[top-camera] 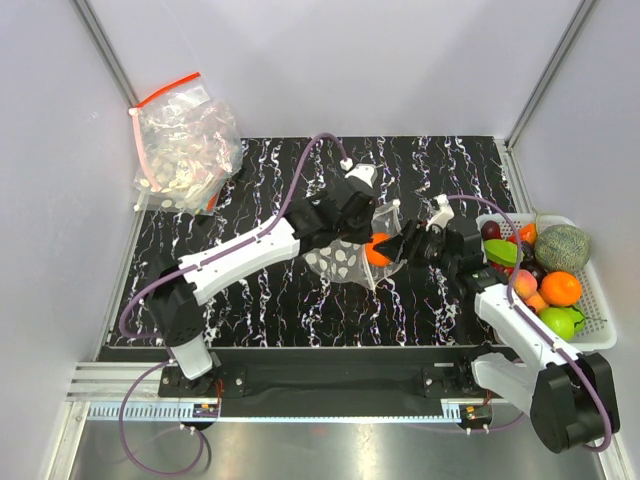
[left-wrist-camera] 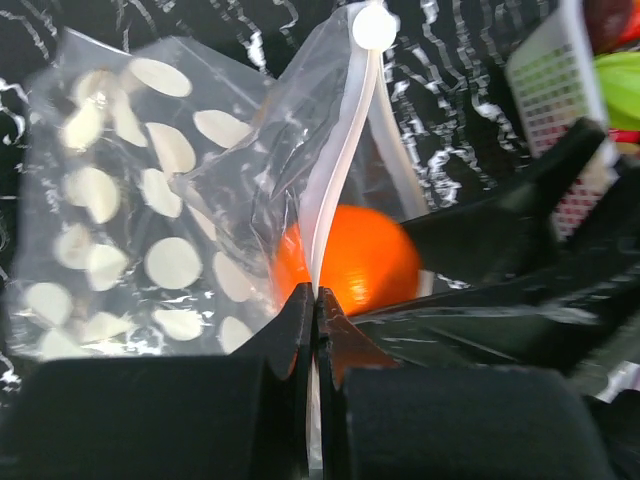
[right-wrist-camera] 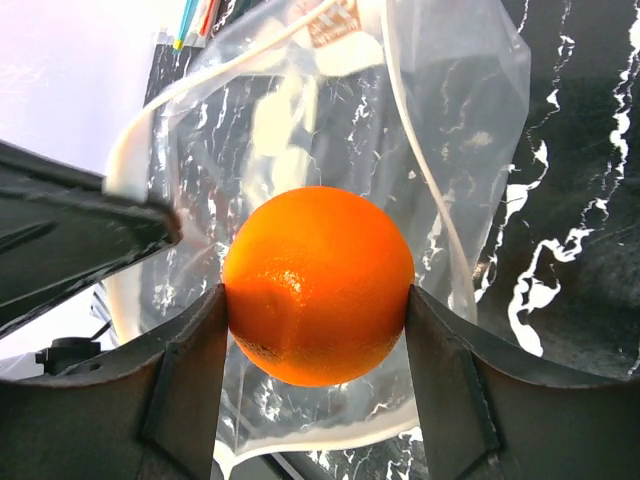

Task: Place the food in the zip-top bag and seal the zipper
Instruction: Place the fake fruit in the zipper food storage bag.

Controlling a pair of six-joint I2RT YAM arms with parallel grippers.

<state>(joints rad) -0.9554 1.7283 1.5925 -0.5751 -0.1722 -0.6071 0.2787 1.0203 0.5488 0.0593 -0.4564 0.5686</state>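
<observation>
Slippage is the main risk: left gripper (left-wrist-camera: pixel 316 305) is pinched tight on the zipper (left-wrist-camera: pixel 345 150), holding the bag (left-wrist-camera: pixel 130 200) open near the tabletop's middle, while right gripper (right-wrist-camera: pixel 315 300) clamps the orange (left-wrist-camera: pixel 365 260) at the mouth. If the zipper slides free, the mouth likely collapses and the orange, once released, rolls toward the near edge.

I see bright, even overhead light, white glare on the crinkled zip-top bag (left-wrist-camera: pixel 205 200), and my left gripper (left-wrist-camera: pixel 316 295) blurred up close.
</observation>
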